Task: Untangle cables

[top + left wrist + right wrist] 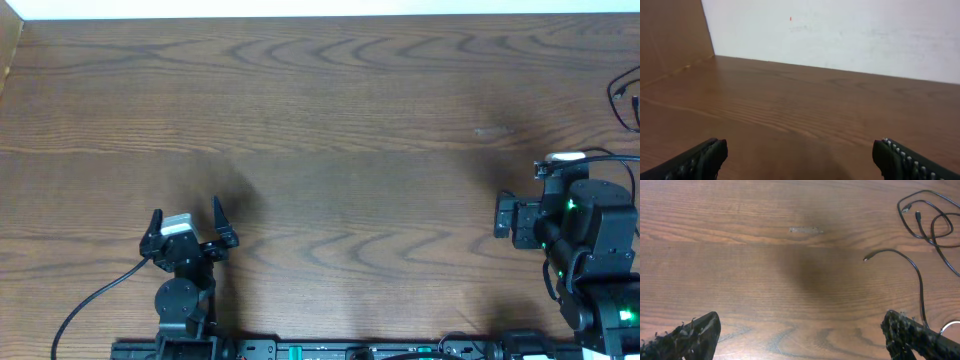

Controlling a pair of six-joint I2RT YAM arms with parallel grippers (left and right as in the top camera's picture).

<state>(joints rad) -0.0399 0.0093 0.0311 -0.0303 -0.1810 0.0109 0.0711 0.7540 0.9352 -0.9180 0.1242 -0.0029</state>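
two arms stand at the near edge of one wooden table [330,90]. the left gripper [187,222] hovers over bare wood at the near left, its two fingers spread wide with nothing between them. in the left wrist view both fingertips [700,157] sit at the bottom corners, with only table and a white wall [840,35] ahead.

the right gripper [800,327] is also spread wide and holds nothing. its two dark fingers frame the bottom corners of the right wrist view, above the wood.

the black cord [927,217] lies at the far right of the table, apart from both grippers. from overhead only a small part of it [618,98] shows at the right edge. in the right wrist view it forms a loose tangle of overlapping loops in the upper right corner, and one strand [914,267] arches out to the left and runs down just beside the right finger. three small plug ends can be counted: two inside the tangle and one at the tip of the arching strand. whether they belong to one cord or more cannot be told.

one short white curve [951,326] shows at the lower right edge, mostly cut off.

one pale scuff [805,229] marks the wood.
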